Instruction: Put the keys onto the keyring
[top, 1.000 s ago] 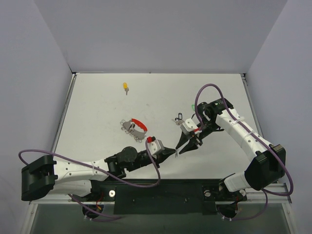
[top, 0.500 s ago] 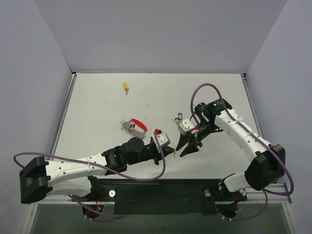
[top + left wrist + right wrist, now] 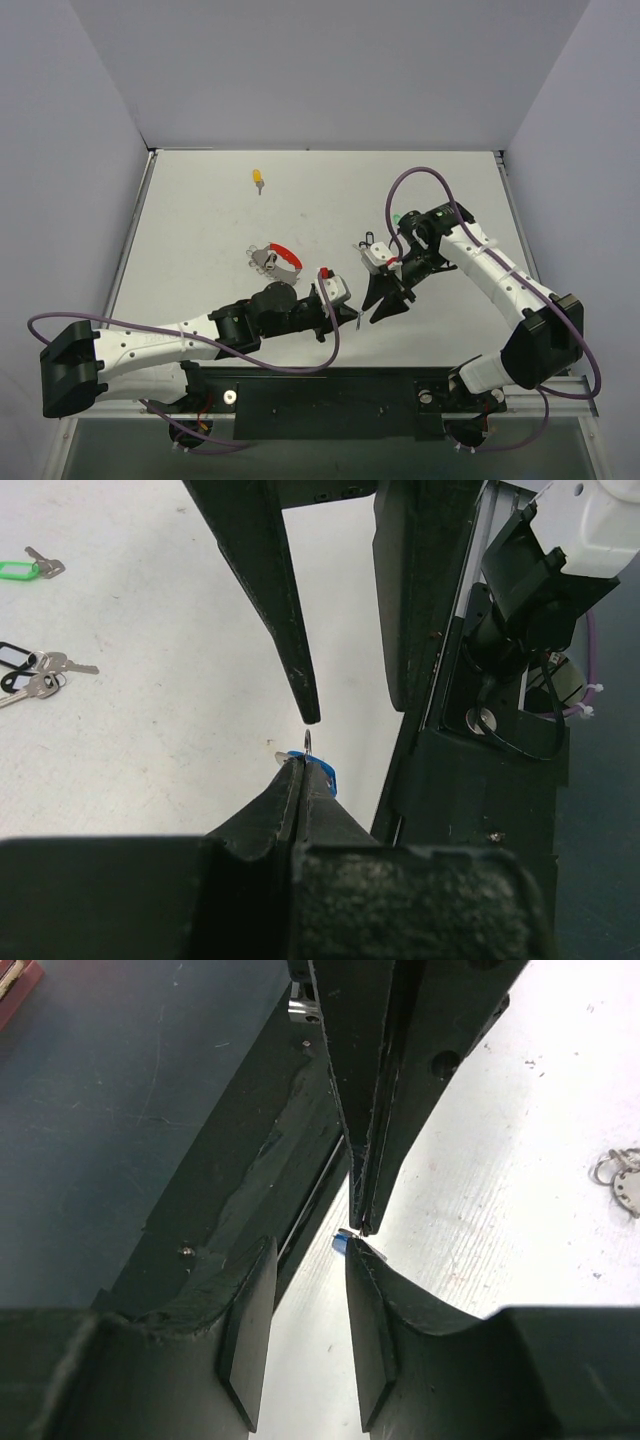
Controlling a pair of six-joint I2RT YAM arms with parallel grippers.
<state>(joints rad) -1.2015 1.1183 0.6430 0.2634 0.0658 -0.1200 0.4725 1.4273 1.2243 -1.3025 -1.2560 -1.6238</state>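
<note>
My left gripper (image 3: 356, 317) is shut on the blue key (image 3: 320, 770), with the key's small silver ring (image 3: 308, 745) sticking out past the tips. My right gripper (image 3: 379, 306) is open, and one fingertip (image 3: 310, 712) hangs just above that ring. In the right wrist view the blue key (image 3: 342, 1244) sits at the tip of my right gripper (image 3: 308, 1250), beside one of its fingers (image 3: 372, 1340). The keyring (image 3: 275, 258), with its red arc, lies on the table left of both grippers. The yellow key (image 3: 258, 179) lies far back.
The black keys (image 3: 25, 665) and the green key (image 3: 20, 571) lie on the table behind the right gripper. The black base rail (image 3: 330, 395) runs along the near table edge, close under both grippers. Silver pieces (image 3: 622, 1175) show at the right wrist view's edge.
My left arm has swung its forearm and wrist forward and right, with its tip still holding the blue key. My right gripper has shifted slightly toward the near table edge, still close to it.
</note>
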